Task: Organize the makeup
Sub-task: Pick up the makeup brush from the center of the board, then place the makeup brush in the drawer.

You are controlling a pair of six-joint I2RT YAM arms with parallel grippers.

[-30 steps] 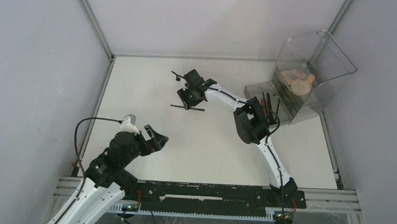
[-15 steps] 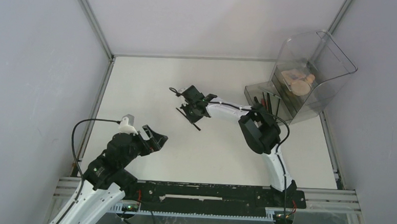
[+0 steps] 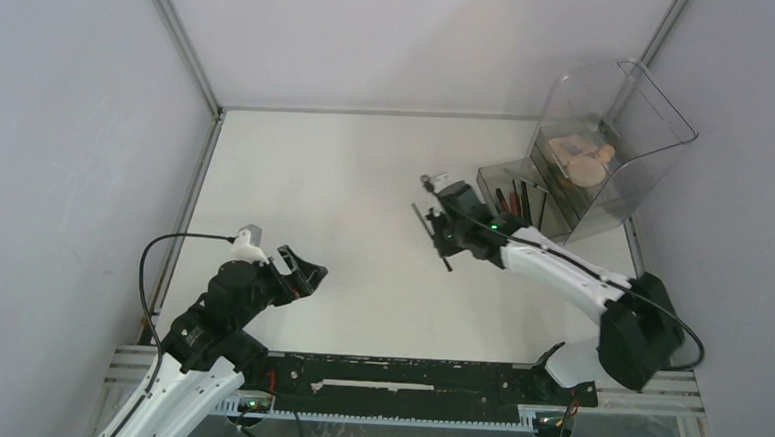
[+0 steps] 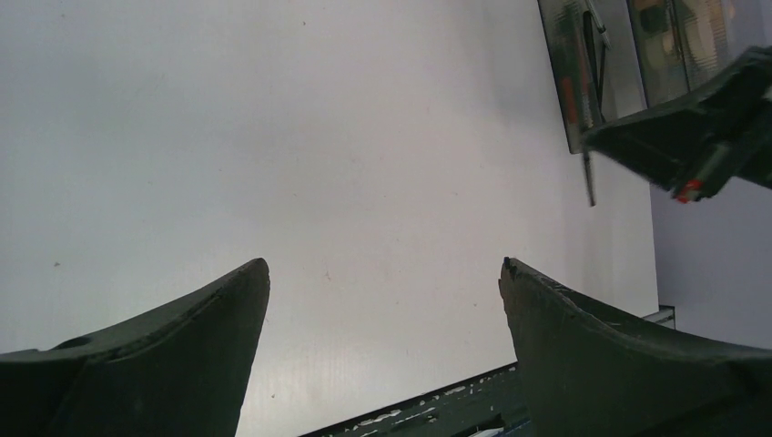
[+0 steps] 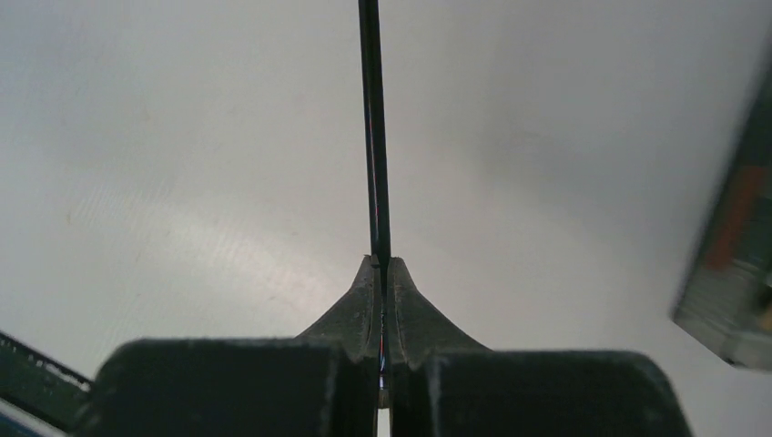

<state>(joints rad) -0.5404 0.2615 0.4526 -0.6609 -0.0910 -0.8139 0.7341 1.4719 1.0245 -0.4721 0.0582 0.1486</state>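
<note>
Setting: White table (image 3: 346, 166) between grey walls, with a smoky clear organizer (image 3: 624, 111) at its far right corner.
Right gripper (image 3: 443, 229): Clamped on a thin black pencil (image 3: 420, 218). It hangs above the table, between the table's middle and the organizer's low front compartment (image 3: 496, 174). In the wrist view the fingers (image 5: 405, 300) press together on the shaft, which runs straight out ahead.
Left gripper (image 3: 299, 269): Jaws apart with nothing between them, over the near left of the table and well apart from the work.
Step in hand: Probably carrying the pencil to the front compartment, where other thin sticks (image 3: 521, 199) already lie.
Doing it well: Turn the wrist slowly, because the long free length sweeps wide. Bring the pencil lengthwise over the compartment's open top, past the front wall. Lower it among the sticks without knocking them, and release only once it is inside.
Count, arms: Two, with one gripper each.
Count, organizers: One.
Count, pencils in a grip: One.
Count, sticks in the front compartment: A few, red and black, but the exact number cannot be told.
Count, beige compacts (image 3: 581, 161): A small cluster behind the smoky wall, too blurred to count.
</note>
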